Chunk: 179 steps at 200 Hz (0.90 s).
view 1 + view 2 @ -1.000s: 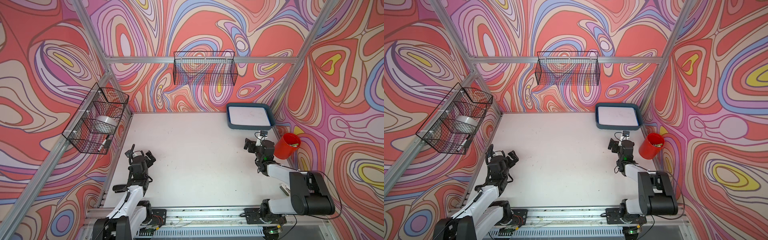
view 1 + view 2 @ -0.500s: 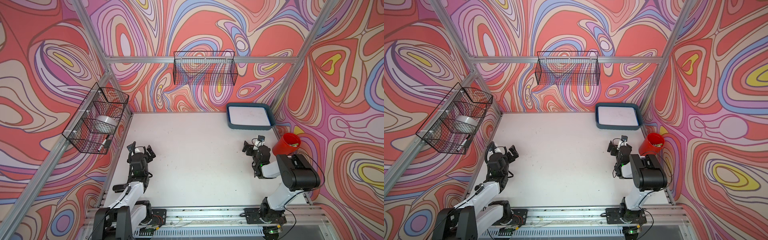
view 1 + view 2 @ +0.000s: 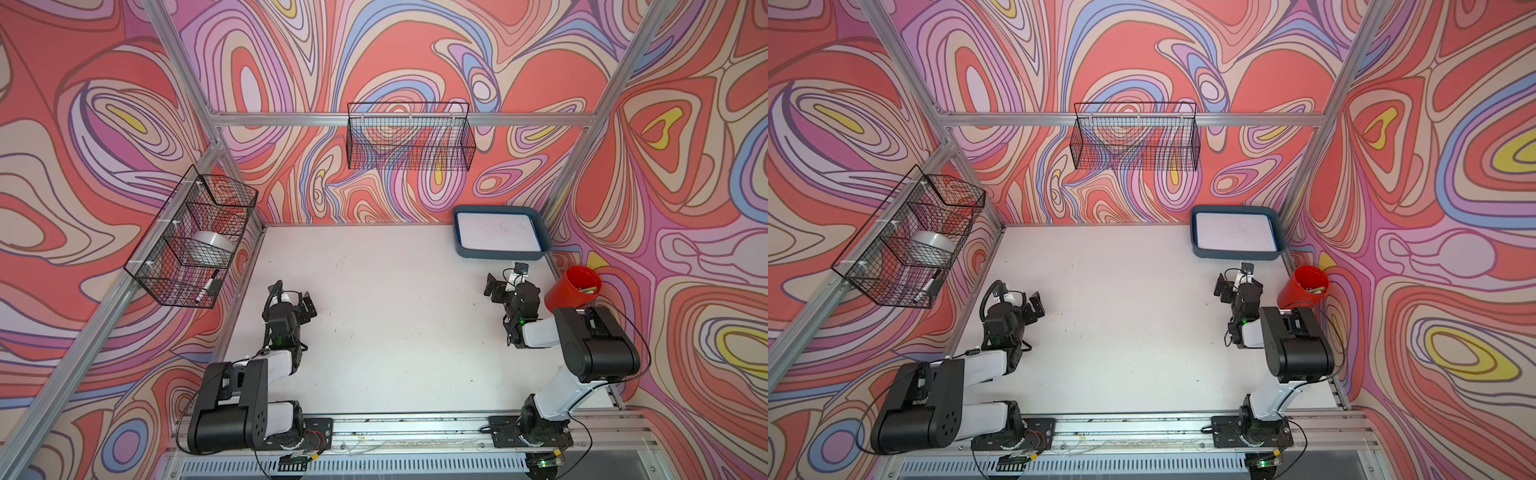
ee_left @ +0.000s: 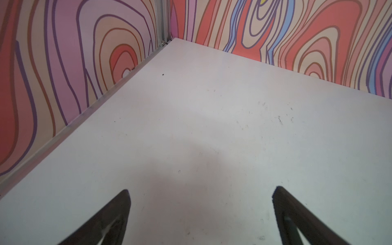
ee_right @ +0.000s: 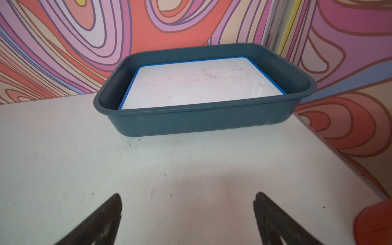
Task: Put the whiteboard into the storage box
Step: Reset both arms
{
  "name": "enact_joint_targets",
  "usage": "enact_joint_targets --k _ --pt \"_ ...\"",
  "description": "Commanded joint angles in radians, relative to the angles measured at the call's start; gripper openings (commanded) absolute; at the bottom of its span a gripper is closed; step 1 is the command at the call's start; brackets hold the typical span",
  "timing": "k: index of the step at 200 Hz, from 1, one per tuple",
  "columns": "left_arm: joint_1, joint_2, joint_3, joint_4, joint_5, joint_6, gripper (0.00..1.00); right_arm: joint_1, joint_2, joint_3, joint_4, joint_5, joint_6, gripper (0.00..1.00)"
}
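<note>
The storage box is a shallow dark teal tray in the table's far right corner. The whiteboard, white with a thin blue edge, lies flat inside it; the right wrist view shows the whiteboard on the floor of the storage box. My right gripper hovers open and empty a short way in front of the box. At the left side, my left gripper is open over bare table.
A red bucket stands close to the right of my right gripper. A black wire basket hangs on the back wall. Another wire basket on the left wall holds a white bowl and a marker.
Both arms have folded, their elbows rising and coming in above the near rail. The grippers have shifted only slightly and stay open. The whiteboard and box have not moved.
</note>
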Motion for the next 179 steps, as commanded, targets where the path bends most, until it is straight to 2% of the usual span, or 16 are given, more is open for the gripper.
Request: enact_joint_targets --k 1,18,39,56,67,74,88,102,117,131,145,179 --pt "0.000 0.013 0.007 0.102 0.044 0.056 1.00 0.006 0.004 0.002 -0.007 0.001 -0.010 0.99" --pt "-0.002 0.042 0.006 0.146 0.054 0.067 1.00 0.005 0.004 0.002 -0.006 0.002 -0.010 0.99" --pt "-0.005 0.073 0.002 0.166 0.159 0.107 1.00 0.007 0.004 0.009 -0.020 -0.018 -0.019 0.98" --pt "-0.005 0.198 -0.013 0.367 0.288 0.150 1.00 0.008 0.006 0.020 -0.041 -0.076 -0.042 0.99" --pt "-0.005 0.132 -0.007 0.259 0.344 0.185 1.00 0.009 0.007 0.021 -0.041 -0.079 -0.042 0.98" --pt "-0.009 0.124 0.007 0.212 0.347 0.193 1.00 0.007 0.007 0.021 -0.042 -0.079 -0.042 0.98" --pt "-0.009 0.179 0.035 0.254 0.361 0.187 1.00 0.009 0.007 0.021 -0.042 -0.077 -0.041 0.99" --pt "-0.010 0.137 0.077 0.095 0.364 0.202 1.00 0.009 0.006 0.021 -0.043 -0.078 -0.042 0.99" --pt "-0.011 0.174 0.092 0.128 0.365 0.193 1.00 0.007 0.007 0.023 -0.043 -0.079 -0.041 0.99" --pt "-0.012 0.148 0.118 0.030 0.354 0.198 1.00 0.007 0.007 0.023 -0.043 -0.079 -0.042 0.99" --pt "-0.012 0.170 0.101 0.104 0.353 0.190 1.00 0.008 0.007 0.022 -0.043 -0.079 -0.042 0.99" --pt "-0.012 0.160 0.106 0.079 0.350 0.193 1.00 0.008 0.007 0.022 -0.043 -0.079 -0.042 0.99"
